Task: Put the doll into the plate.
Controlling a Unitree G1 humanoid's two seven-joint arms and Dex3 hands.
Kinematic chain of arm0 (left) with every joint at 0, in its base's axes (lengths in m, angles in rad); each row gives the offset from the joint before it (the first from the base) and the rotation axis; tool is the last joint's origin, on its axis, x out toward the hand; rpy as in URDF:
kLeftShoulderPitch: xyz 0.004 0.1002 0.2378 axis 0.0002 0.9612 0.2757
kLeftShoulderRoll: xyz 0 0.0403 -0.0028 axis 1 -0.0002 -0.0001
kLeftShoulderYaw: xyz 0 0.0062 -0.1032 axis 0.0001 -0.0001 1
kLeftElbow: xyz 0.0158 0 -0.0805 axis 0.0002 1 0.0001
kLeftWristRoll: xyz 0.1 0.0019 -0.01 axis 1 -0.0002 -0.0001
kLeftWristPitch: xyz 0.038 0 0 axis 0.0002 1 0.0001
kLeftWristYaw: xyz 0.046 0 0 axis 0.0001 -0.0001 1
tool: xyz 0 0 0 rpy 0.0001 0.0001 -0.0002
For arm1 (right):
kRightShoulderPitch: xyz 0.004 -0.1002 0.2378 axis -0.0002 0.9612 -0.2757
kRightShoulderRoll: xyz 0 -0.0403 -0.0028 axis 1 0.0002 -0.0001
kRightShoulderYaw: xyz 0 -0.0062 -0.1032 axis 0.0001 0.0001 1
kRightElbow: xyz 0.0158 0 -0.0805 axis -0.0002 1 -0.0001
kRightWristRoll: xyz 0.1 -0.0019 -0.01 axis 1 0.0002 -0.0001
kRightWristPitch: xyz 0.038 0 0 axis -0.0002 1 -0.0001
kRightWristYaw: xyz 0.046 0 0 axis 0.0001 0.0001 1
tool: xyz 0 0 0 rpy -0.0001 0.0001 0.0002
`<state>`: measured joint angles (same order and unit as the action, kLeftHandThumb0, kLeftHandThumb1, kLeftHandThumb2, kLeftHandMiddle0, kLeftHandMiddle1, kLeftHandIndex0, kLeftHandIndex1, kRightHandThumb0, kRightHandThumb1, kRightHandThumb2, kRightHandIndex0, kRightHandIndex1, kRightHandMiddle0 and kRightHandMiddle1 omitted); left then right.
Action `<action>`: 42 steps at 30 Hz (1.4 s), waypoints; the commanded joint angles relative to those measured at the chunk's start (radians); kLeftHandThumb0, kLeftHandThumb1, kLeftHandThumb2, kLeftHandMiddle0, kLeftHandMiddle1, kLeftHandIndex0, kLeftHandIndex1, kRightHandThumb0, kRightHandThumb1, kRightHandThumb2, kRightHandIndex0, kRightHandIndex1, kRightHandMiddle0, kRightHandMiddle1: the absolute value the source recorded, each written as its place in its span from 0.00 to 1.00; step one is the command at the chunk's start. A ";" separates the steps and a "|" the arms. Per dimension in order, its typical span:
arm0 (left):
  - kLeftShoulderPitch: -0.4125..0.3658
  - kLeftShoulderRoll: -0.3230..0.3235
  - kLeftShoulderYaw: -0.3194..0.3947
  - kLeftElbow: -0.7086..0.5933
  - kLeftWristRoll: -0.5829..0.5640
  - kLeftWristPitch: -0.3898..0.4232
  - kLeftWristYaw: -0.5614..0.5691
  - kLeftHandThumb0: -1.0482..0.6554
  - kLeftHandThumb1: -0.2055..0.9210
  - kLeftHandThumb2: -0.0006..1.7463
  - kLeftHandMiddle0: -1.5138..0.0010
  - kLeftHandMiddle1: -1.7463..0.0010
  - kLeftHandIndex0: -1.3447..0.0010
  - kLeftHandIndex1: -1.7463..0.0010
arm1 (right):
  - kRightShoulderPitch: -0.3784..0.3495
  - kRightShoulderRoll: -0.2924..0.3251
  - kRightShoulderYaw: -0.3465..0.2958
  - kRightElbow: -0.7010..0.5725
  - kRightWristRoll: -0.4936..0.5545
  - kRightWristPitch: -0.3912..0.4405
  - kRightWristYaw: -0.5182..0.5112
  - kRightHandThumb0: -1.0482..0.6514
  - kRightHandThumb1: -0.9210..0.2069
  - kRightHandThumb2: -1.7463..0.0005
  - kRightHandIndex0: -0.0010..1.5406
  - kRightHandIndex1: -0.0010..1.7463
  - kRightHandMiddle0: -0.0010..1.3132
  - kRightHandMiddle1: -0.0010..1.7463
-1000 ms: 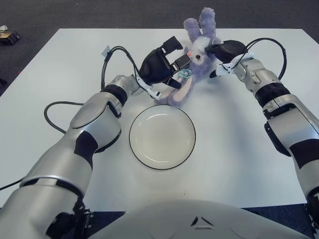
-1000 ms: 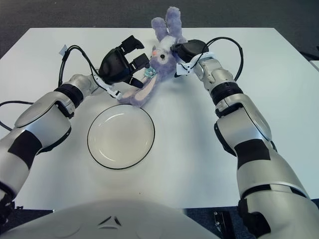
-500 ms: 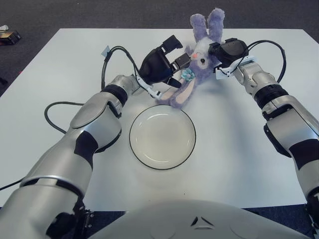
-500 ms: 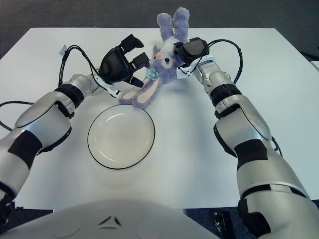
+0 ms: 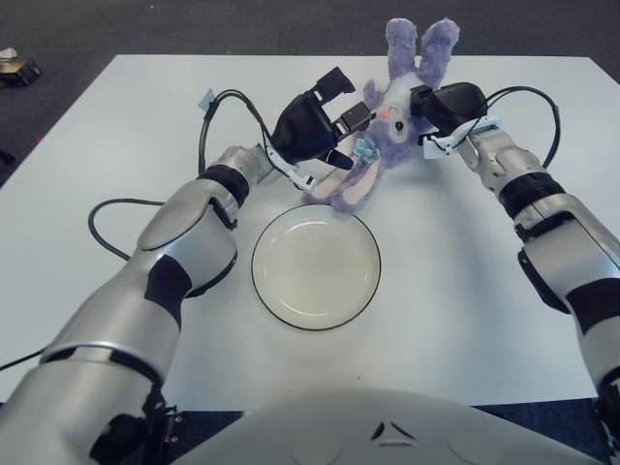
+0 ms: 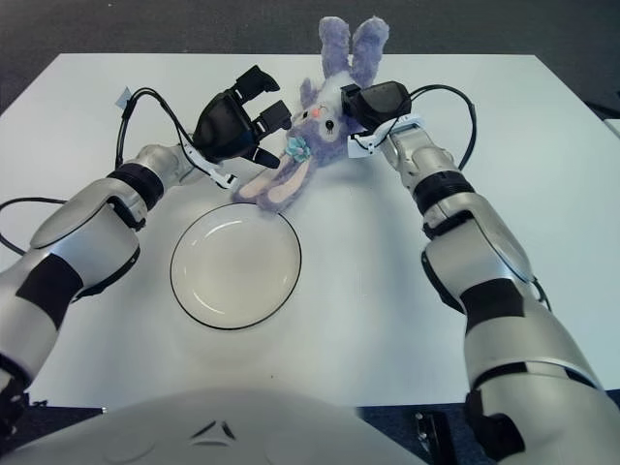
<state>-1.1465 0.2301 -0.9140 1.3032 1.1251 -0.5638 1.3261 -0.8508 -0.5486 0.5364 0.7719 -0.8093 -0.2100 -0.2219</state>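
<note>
Right hand (image 5: 441,102) clasping the purple doll (image 5: 383,126) at its head and left hand (image 5: 315,126) half-curled against its other side, the doll near the worktop (image 5: 116,126) far edge, not yet in the empty plate (image 5: 316,265), with its ears right at the rim.

White table (image 5: 465,291) carries 1 empty plate (image 5: 316,265) and the doll.
</note>
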 commanded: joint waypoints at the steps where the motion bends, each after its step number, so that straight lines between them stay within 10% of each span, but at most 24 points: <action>1: -0.002 0.001 0.007 -0.002 -0.009 0.004 -0.007 0.41 1.00 0.28 0.92 0.29 0.83 0.02 | 0.040 -0.020 -0.033 -0.075 0.013 0.032 0.042 0.62 0.54 0.30 0.46 0.89 0.36 0.95; 10: -0.003 -0.001 0.021 -0.001 -0.017 0.005 0.017 0.41 1.00 0.28 0.91 0.30 0.83 0.03 | 0.254 -0.093 -0.181 -0.581 0.064 0.246 0.342 0.62 0.59 0.21 0.42 0.98 0.35 0.99; 42: -0.004 -0.011 0.052 0.007 -0.041 -0.017 0.043 0.41 1.00 0.28 0.87 0.31 0.84 0.02 | 0.588 -0.090 -0.436 -1.103 0.137 0.373 0.554 0.61 0.54 0.24 0.39 0.99 0.32 1.00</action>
<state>-1.1466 0.2148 -0.8681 1.3052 1.0899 -0.5782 1.3729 -0.2707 -0.6425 0.1120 -0.3150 -0.6755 0.1570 0.3169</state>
